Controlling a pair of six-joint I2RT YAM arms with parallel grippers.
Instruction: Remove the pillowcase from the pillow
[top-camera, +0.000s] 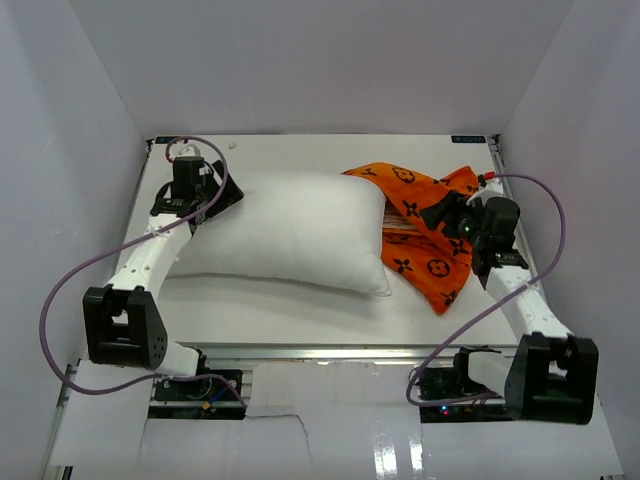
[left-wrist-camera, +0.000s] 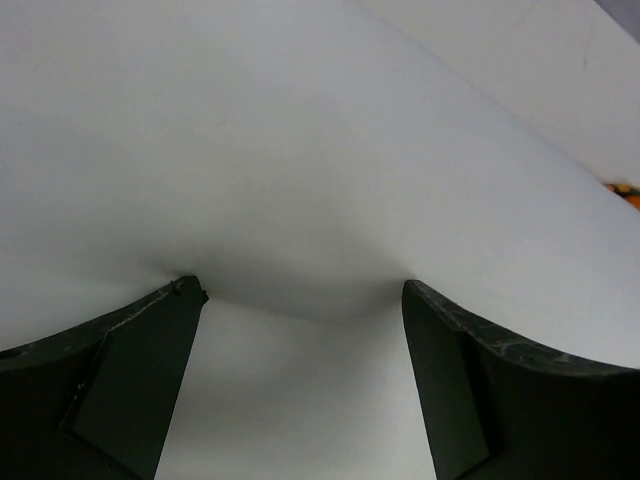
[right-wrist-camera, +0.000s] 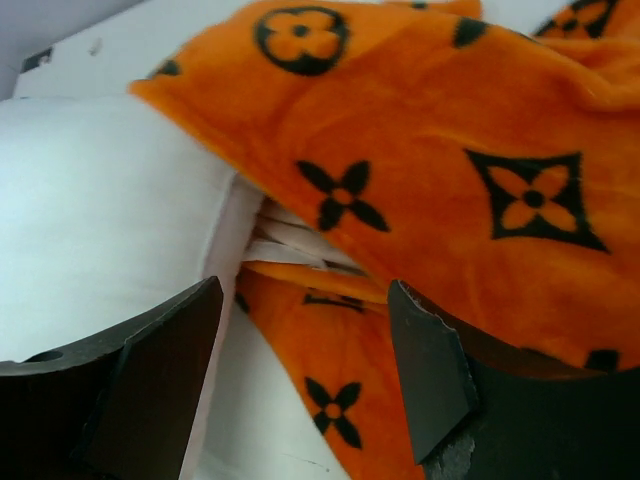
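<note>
Evidently both unclenched, the left gripper (left-wrist-camera: 300, 292) meets the pillow (top-camera: 290, 230), the right gripper (right-wrist-camera: 305, 292) faces the pillowcase (right-wrist-camera: 450, 150).

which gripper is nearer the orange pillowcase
Right. The right gripper is open at the pillowcase; the left gripper is at the opposite end of the pillow.
</note>
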